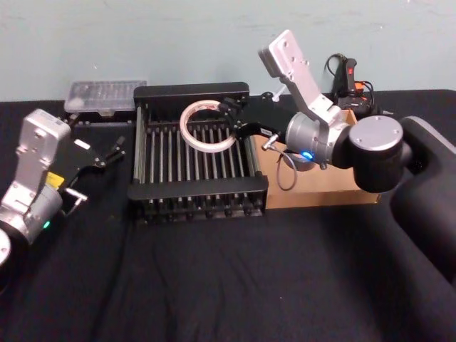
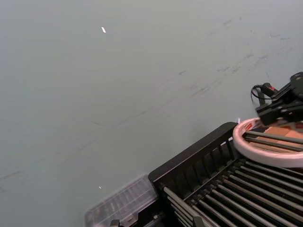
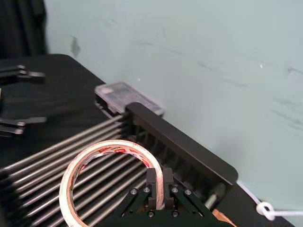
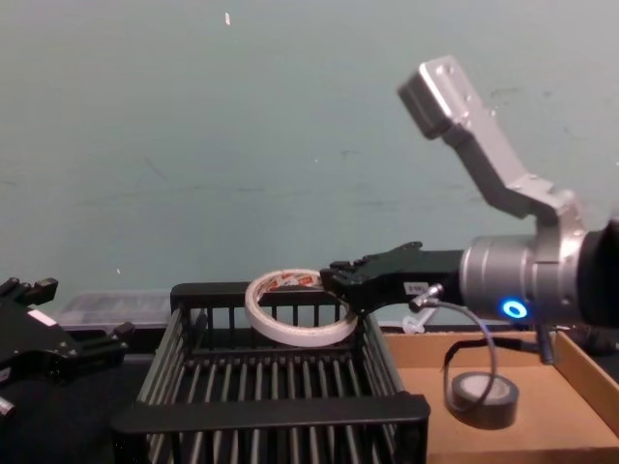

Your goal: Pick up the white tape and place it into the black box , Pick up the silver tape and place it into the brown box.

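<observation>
From the head view, the right gripper [image 1: 231,120] reaches over the black box [image 1: 196,189] with its fingers clamped on the rim of the white tape [image 1: 206,126], which hangs above the slatted floor, while the left gripper [image 1: 96,162] sits with fingers spread over the table [image 1: 214,278] left of the crate. The right wrist view shows the fingers [image 3: 152,188] pinching the ring's edge. In the chest view, the silver tape [image 4: 482,396] lies in the brown box [image 4: 542,425].

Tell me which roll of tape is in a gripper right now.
The white tape, a flat ring with red marks, pinched by the right gripper above the black box. The grey silver tape lies free in the brown box.
</observation>
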Robot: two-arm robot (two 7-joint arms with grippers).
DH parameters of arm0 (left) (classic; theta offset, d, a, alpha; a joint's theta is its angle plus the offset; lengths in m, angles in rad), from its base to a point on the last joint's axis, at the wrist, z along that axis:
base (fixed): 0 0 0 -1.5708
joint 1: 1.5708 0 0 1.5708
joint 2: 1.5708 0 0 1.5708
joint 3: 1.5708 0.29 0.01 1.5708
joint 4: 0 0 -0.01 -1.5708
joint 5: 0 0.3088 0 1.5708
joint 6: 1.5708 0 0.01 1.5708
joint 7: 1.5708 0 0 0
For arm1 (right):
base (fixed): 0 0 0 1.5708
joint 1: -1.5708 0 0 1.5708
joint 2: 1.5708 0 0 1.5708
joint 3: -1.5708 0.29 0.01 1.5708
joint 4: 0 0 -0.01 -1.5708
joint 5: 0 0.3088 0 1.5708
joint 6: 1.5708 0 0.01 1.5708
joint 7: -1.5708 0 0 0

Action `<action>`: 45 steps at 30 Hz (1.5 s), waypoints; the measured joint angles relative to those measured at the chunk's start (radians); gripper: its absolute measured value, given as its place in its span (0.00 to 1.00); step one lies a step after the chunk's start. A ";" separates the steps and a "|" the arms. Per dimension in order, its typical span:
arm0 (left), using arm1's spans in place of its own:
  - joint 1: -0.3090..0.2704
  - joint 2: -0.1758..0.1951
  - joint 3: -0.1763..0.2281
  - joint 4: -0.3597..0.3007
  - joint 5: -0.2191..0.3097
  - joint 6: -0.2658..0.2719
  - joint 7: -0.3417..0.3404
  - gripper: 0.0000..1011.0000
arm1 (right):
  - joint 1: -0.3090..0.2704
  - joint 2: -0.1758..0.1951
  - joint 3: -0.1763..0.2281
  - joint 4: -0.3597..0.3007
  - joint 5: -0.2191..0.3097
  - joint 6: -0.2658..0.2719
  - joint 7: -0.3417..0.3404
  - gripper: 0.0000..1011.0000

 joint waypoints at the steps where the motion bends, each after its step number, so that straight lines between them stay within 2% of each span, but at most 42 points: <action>1: 0.000 0.000 0.000 0.000 0.000 0.000 0.000 0.99 | 0.003 -0.006 0.001 0.010 -0.004 0.000 -0.006 0.09; 10: 0.000 0.000 0.000 0.000 0.000 0.000 0.000 0.99 | 0.035 -0.065 0.011 0.115 -0.053 -0.009 -0.061 0.09; 23: 0.000 0.000 0.000 0.000 0.000 0.000 0.000 0.99 | 0.037 -0.069 0.011 0.121 -0.059 -0.010 -0.065 0.09; 30: 0.000 0.000 0.000 0.000 0.000 0.000 0.000 0.99 | 0.036 -0.067 0.011 0.118 -0.057 -0.010 -0.063 0.25; 33: 0.000 0.000 0.000 0.000 0.000 0.000 0.000 0.99 | 0.035 -0.066 0.010 0.116 -0.056 -0.010 -0.062 0.38; 36: 0.000 0.000 0.000 0.000 0.000 0.000 0.000 0.99 | 0.035 -0.066 0.010 0.116 -0.055 -0.010 -0.062 0.44; 37: 0.000 0.000 0.000 0.000 0.000 0.000 0.000 0.99 | 0.035 -0.066 0.010 0.116 -0.055 -0.010 -0.062 0.50; 39: 0.000 0.000 0.000 0.000 0.000 0.000 0.000 0.99 | 0.035 -0.066 0.010 0.115 -0.055 -0.010 -0.062 0.55; 40: 0.000 0.000 0.000 0.000 0.000 0.000 0.000 0.99 | 0.035 -0.066 0.009 0.115 -0.054 -0.010 -0.062 0.61; 42: 0.000 0.000 0.000 0.000 0.000 0.000 0.000 0.99 | 0.035 -0.066 0.009 0.115 -0.054 -0.010 -0.062 0.64; 44: 0.000 0.000 0.000 0.000 0.000 0.000 0.000 0.99 | 0.035 -0.065 0.009 0.115 -0.054 -0.010 -0.061 0.72; 45: 0.000 0.000 0.000 0.000 0.000 0.000 0.000 0.99 | 0.034 -0.065 0.009 0.115 -0.054 -0.010 -0.061 0.72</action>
